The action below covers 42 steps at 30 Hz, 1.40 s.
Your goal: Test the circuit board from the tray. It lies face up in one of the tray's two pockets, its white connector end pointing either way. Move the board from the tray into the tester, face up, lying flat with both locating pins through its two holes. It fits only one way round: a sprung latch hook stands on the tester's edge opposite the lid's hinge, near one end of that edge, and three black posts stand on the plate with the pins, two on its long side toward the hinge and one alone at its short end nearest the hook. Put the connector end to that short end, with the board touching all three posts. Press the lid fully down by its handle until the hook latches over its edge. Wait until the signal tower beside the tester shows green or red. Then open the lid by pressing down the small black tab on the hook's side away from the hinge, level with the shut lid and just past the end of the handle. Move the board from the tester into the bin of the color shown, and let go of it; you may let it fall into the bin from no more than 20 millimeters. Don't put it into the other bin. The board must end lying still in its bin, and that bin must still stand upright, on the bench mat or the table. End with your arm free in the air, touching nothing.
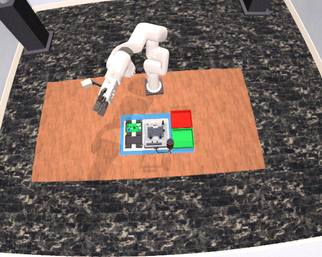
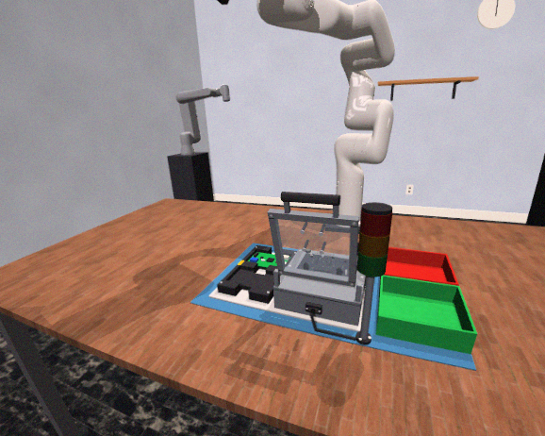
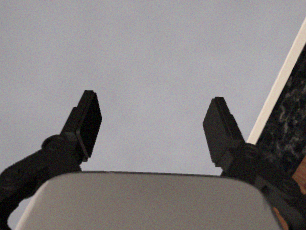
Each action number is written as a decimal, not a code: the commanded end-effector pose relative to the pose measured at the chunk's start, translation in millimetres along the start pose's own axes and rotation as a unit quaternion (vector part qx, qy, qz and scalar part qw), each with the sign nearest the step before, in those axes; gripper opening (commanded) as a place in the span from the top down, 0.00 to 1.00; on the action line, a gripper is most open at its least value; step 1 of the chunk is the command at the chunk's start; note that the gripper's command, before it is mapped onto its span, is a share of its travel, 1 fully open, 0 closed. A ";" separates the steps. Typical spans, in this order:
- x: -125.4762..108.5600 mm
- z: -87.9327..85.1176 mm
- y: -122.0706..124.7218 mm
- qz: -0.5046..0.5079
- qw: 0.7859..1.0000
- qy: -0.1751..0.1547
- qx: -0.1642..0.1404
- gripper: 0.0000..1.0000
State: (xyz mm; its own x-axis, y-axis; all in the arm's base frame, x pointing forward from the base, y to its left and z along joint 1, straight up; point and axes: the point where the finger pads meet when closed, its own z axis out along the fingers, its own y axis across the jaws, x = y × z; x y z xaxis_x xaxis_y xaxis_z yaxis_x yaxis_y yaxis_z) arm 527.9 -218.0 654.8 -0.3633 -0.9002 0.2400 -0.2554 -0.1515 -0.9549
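Note:
The green circuit board [image 1: 134,127] lies face up in the far pocket of the black tray [image 1: 133,134]; it also shows in the exterior view [image 2: 266,259]. The grey tester [image 1: 155,133] stands beside the tray with its clear lid [image 2: 312,245] raised upright and its black handle [image 2: 310,198] on top. The signal tower [image 2: 375,241] stands at the tester's near right corner, with no lamp bright. My gripper [image 1: 99,108] is open and empty, high above the table and left of the tray. In the wrist view the fingers stand wide before a plain wall.
The red bin [image 1: 181,118] and the green bin [image 1: 183,137] stand right of the tester on the blue mat [image 1: 156,151]. The arm's base [image 1: 154,84] is behind the mat. A cable [image 2: 333,330] runs from the tester's front to the tower's foot.

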 end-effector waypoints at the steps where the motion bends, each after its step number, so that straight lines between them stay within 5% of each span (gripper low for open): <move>1: -12.2 4.6 13.9 -0.032 0.998 -0.038 -0.026 0.00; 2: -26.2 9.2 30.2 -0.061 0.995 -0.054 -0.049 0.00; 18: -95.1 16.9 114.6 -0.208 0.954 -0.152 -0.151 0.00; 33: -172.6 -10.0 223.6 -0.386 0.837 -0.304 -0.241 0.00; 35: -172.6 -10.0 223.6 -0.386 0.837 -0.304 -0.241 0.00; 36: -184.1 -18.6 242.1 -0.414 0.810 -0.332 -0.252 0.00; 42: -203.7 -37.8 276.4 -0.463 0.752 -0.386 -0.268 0.00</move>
State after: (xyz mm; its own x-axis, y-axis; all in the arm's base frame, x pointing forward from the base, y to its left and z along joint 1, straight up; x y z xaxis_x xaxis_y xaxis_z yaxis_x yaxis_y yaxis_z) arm 510.1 -75.4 369.8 0.6805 -0.5891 0.4358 -0.5381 -0.8054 -0.2484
